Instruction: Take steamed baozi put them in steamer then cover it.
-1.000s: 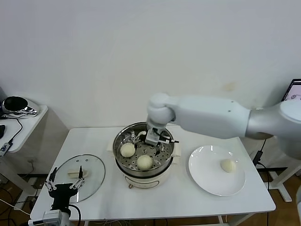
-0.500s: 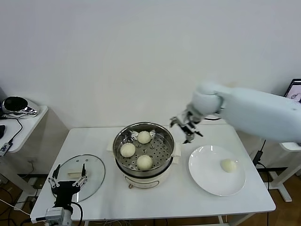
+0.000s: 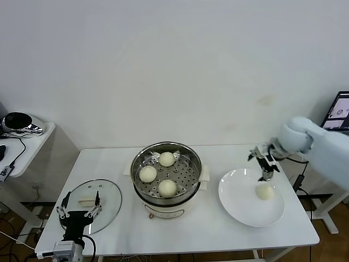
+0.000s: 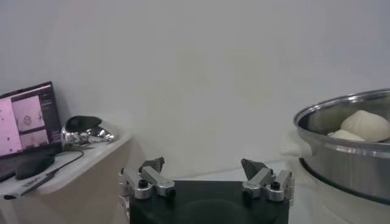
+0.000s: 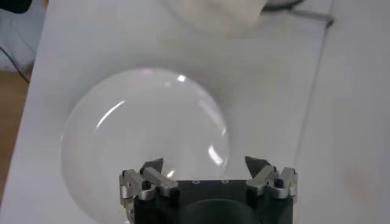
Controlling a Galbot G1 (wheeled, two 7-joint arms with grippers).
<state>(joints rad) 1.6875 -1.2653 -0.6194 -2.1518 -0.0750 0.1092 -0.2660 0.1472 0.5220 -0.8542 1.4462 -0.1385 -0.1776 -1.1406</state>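
right gripper (image 3: 264,165) moved above plate (image 3: 240,207)

Plain white wall (image 3: 163,65) behind a white table (image 3: 180,229), small side table (image 3: 22,147) at left.

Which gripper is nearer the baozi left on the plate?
Right. The right gripper hangs open just above the baozi on the plate. The left gripper is open at the table's far left, by the cover, across the steamer.
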